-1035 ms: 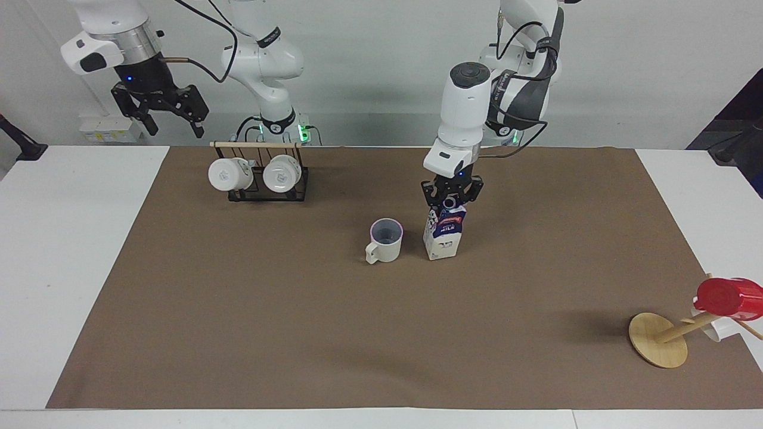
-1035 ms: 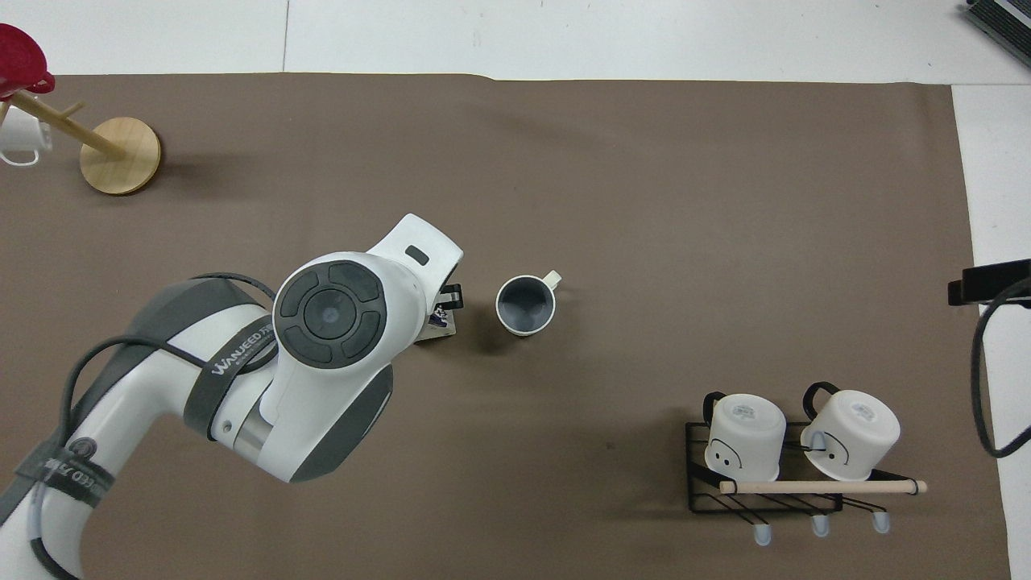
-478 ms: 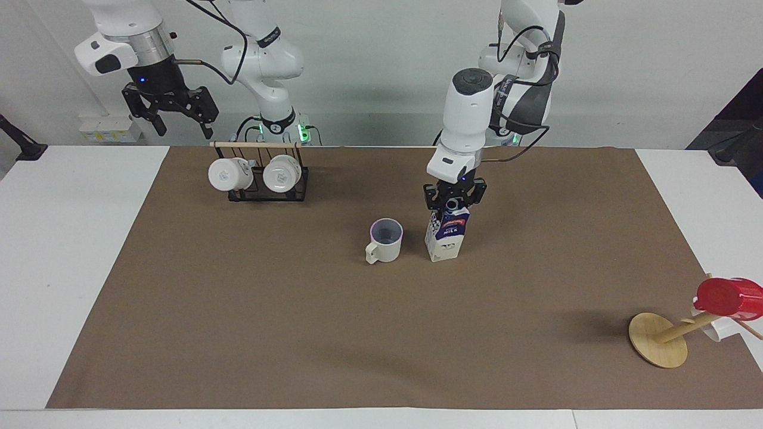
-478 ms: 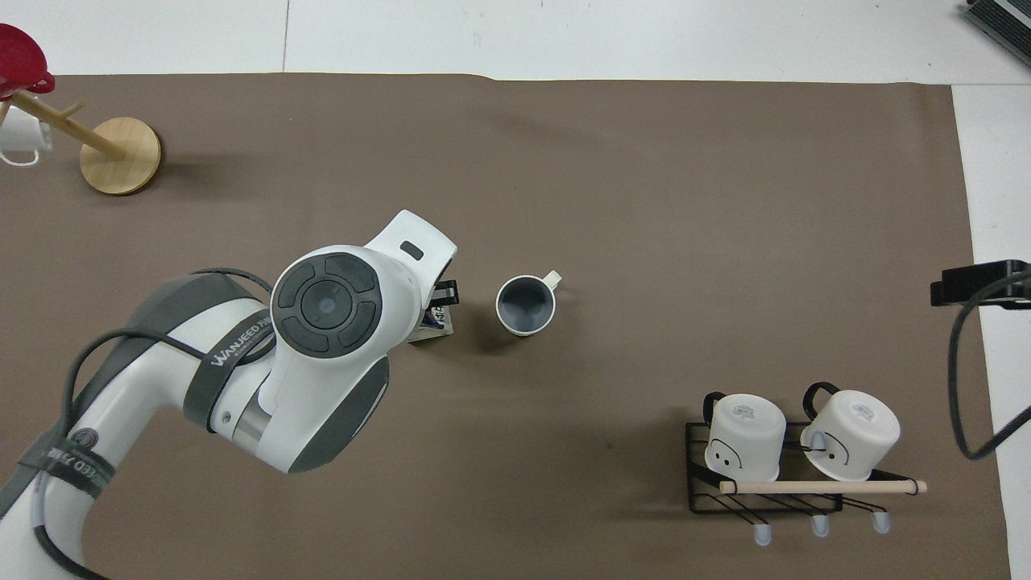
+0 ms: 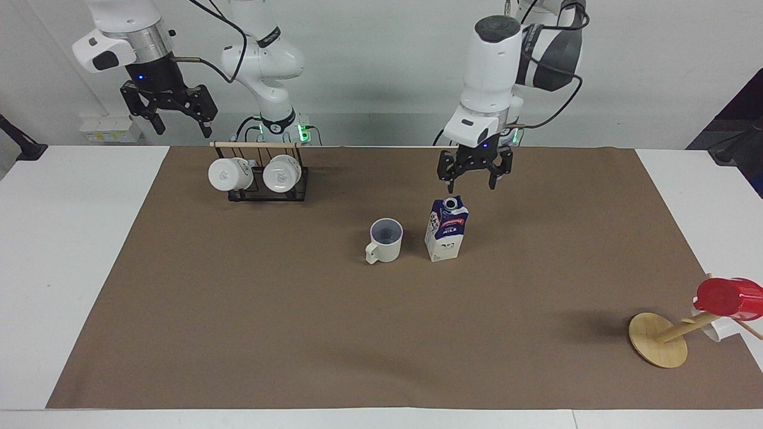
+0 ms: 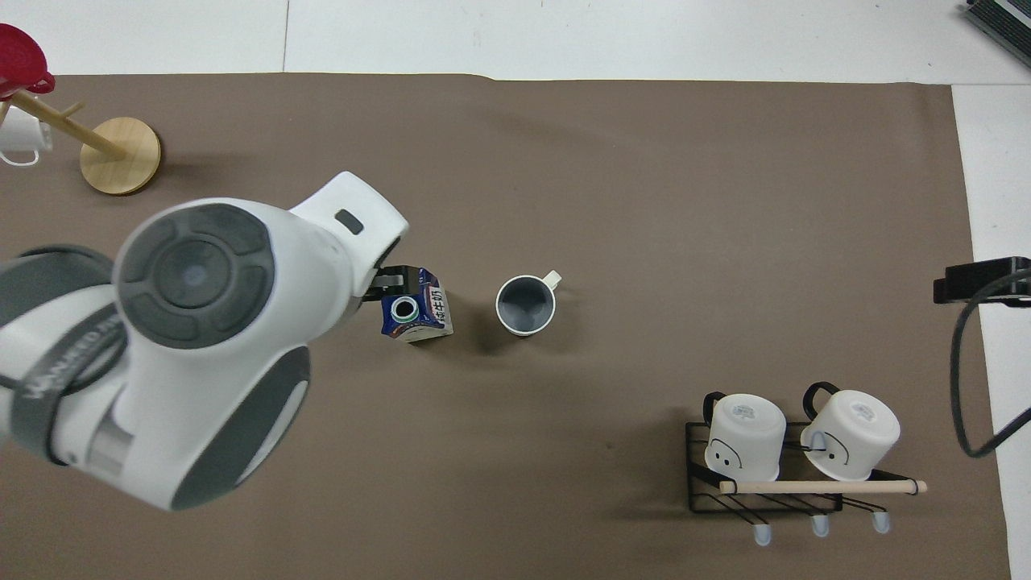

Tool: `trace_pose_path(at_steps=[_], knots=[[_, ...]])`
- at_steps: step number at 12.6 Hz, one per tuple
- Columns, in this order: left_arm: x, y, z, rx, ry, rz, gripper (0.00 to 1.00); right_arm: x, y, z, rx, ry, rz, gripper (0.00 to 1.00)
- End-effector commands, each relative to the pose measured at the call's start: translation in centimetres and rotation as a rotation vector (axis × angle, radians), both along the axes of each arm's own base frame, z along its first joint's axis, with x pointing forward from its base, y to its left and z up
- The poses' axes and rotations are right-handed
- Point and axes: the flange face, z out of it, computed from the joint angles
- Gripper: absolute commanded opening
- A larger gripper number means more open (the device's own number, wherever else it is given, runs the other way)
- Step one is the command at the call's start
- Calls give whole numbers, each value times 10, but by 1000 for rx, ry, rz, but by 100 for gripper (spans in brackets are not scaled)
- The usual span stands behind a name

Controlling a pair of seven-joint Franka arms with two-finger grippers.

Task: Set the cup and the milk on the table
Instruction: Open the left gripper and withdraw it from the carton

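The milk (image 5: 446,229) stood upright on the brown sheet of the table (image 5: 71,250), free of any grasp, with the cup (image 5: 384,240) just beside it toward the right arm's end, the two apart and about equally near the robots. In the facing view the cup's handle pointed toward 8 o'clock (its rim faced up). We found the left gripper (image 5: 474,179) raised over the sheet above the milk, at about 1 o'clock from the carton's cap in that view, its fingers spread and holding nothing. In the overhead view the left arm hid most of that gripper. The right gripper (image 5: 178,124) hung high at the right arm's end, fingers spread and empty, above a black wire rack (image 5: 268,185) carrying two white mugs (image 5: 229,173) on their sides. A tilted wooden stand (image 5: 658,339) with a red cup (image 5: 728,297) lay at the table's 4 o'clock corner in the facing view.
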Motion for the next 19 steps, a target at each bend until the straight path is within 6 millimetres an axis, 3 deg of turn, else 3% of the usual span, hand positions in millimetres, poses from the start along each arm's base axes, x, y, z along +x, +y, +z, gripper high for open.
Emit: trace_pose_path(at_steps=[1,6,9,14,19], knots=[[21,55,28,-17,64,-57,100,-2,0,0,8,-1,-28,100],[24,163,63,-20,133,-110,100,-2,-1,1,8,-2,-25,100],[18,190,76,-7,188,-103,100,-3,-1,1,8,-1,-24,100],[6,202,78,2,272,-79,100,-3,-1,1,7,1,-24,100],[6,202,80,-44,256,-95,100,0,0,1,6,-5,-22,100]])
